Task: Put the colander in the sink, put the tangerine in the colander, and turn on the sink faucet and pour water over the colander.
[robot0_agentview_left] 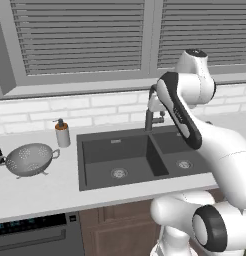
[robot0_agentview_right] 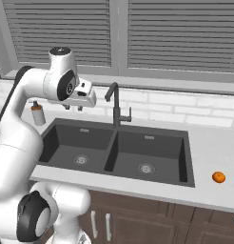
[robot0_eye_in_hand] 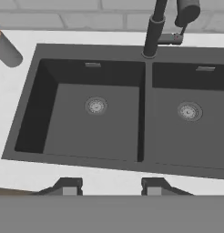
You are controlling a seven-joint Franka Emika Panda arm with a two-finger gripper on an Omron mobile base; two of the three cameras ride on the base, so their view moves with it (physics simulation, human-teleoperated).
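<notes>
White tabletop under shuttered windows, your gripper hangs apart and empty above the sink, colander far to its left, tangerine far right.

Even, bright, diffuse light with no visible source and no glare. Soft shadow darkens the left inner wall of the sink and lies faintly under the colander on the bench. Everything is in focus but coarse, with jagged rendered edges; straight lines stay straight at the borders.
</notes>
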